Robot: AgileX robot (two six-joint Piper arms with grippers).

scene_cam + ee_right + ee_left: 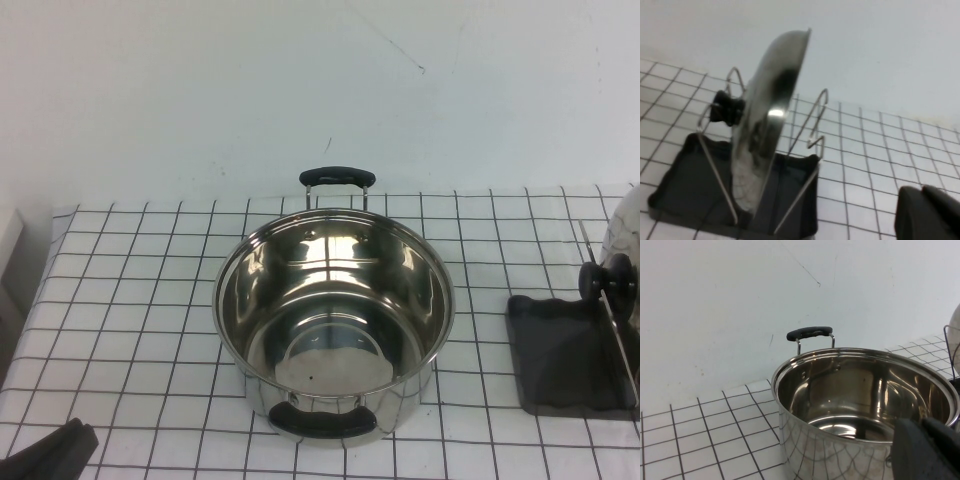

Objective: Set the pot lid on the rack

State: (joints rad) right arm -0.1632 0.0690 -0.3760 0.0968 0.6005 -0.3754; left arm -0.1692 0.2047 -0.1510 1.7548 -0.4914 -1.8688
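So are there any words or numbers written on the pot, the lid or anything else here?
None: no word, number, brand or sign shows in any view.
The pot is plain shiny steel.
The pot lid, standing on edge in the rack, is unmarked too.
The checked cloth carries only black lines.
The left gripper and right gripper, both shut and holding nothing, are plain black.
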